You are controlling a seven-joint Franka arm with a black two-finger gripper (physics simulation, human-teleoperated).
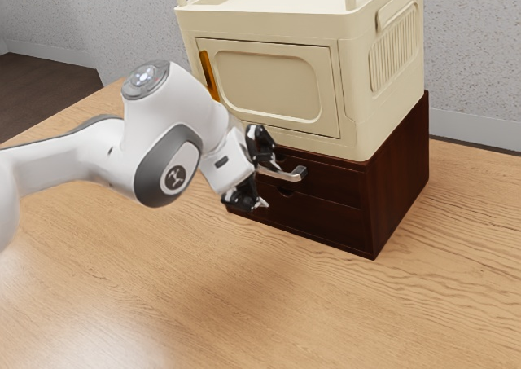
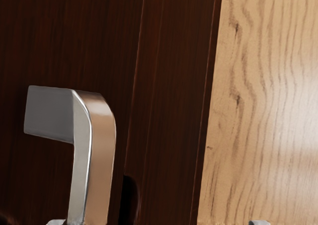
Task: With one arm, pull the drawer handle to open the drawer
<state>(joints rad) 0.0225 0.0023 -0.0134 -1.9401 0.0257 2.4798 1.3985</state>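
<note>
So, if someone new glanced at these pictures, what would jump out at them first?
Probably the big cream cabinet with its orange handle, sitting on top of a dark wooden drawer unit. Next, the white robot arm coming in from the exterior view's left, its black gripper open at the front of the drawers. Then the shiny silver handle, standing out against the dark wood in the wrist view.

Gripper [image 1: 261, 187] open, fingers [image 1: 261, 143] well apart, one above the other in exterior view. Hand [image 1: 229, 167] tilted just behind them. Bulky white wrist [image 1: 194, 108] behind the hand; arm [image 1: 65, 159] trailing farther back, near level.
</note>
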